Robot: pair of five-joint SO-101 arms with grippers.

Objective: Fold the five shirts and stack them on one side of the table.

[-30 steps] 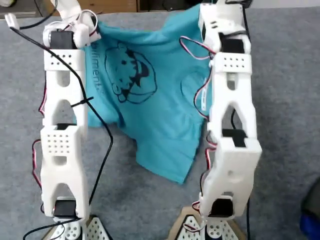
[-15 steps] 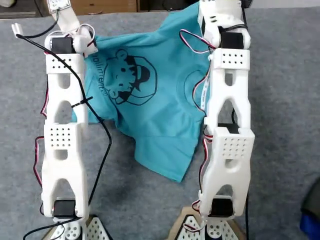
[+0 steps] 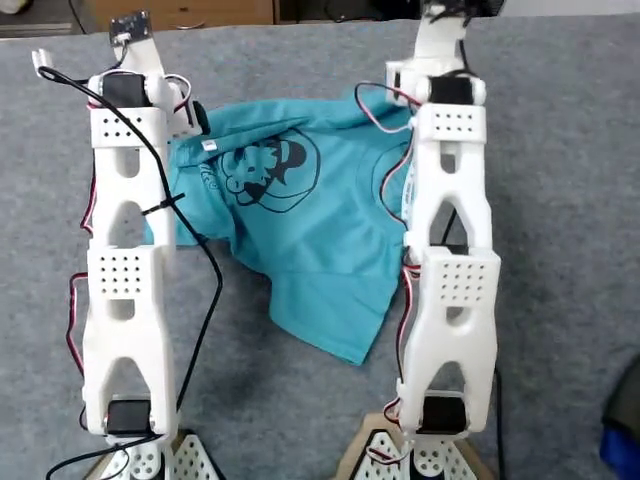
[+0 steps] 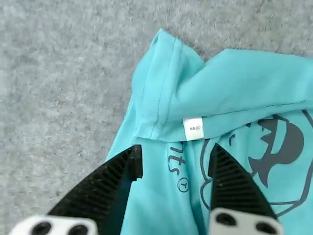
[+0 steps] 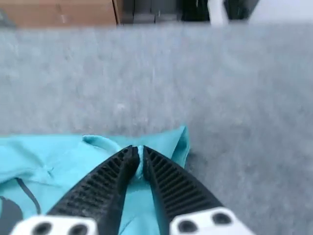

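While the teal shirt (image 3: 300,240) is lying crumpled rather than flat on the grey tabletop (image 3: 560,200) between the left arm (image 3: 125,290) and the right arm (image 3: 450,280), the high view is showing a job that I judge to be barely begun: the far edge is doubling over towards the printed figure (image 3: 270,170), a sleeve is trailing towards the arm bases, and no neat fold is taking shape yet, so finishing this shirt, the other four and the stacking are all remaining. Both arms are covering the shirt's side edges here, and a dark blue object (image 3: 620,440) is getting cut off at the corner, too little of it showing to say what it is. In the left wrist view, the left claw (image 4: 176,164) is hanging wide apart just above the cloth, holding nothing, over a rolled-over hem carrying a small white label (image 4: 193,129); the hem is hiding whatever is lying under the roll, and the print is running out of the picture. In the right wrist view, the right claw (image 5: 141,164) is closing down to a narrow slit at the shirt's far corner (image 5: 171,142), and a sliver of teal is showing between the fingers, so it is apparently pinching the cloth, though how deep the grip is going is hard to tell.
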